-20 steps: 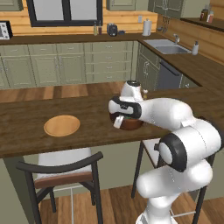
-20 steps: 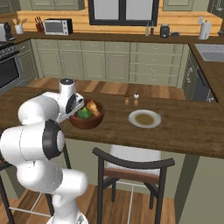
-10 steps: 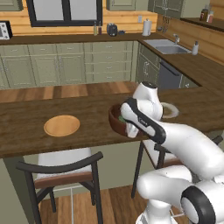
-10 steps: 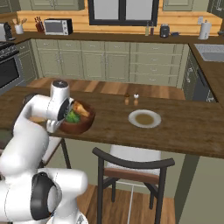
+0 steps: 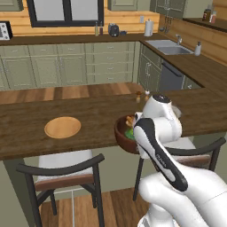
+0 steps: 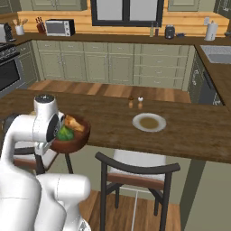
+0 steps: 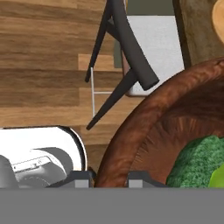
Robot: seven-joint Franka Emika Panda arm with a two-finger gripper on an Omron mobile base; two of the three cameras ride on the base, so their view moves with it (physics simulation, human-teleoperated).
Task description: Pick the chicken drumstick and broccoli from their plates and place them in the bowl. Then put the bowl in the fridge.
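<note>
I see the counter [image 5: 53, 113] across mid-frame, the tan plate [image 5: 62, 127] at its left. At centre, past the counter's near edge, my gripper [image 7: 111, 180] pinches the bowl [image 6: 72, 137] by its rim; inside sit the broccoli [image 6: 66, 132] and drumstick [image 6: 74, 122].

The left base view looks forward and down from behind the arm, which rises from five o'clock; the right base view does likewise, arm at seven o'clock. Both share the long dark wooden counter [image 5: 26, 128] [image 6: 198, 135] and the deep reddish-brown wooden bowl [image 5: 124, 135] [image 6: 74, 139]. The hand view sits very near that bowl's rim [image 7: 131, 131], facing down past it onto a dark-framed chair [image 7: 131, 57] at twelve o'clock.
</note>
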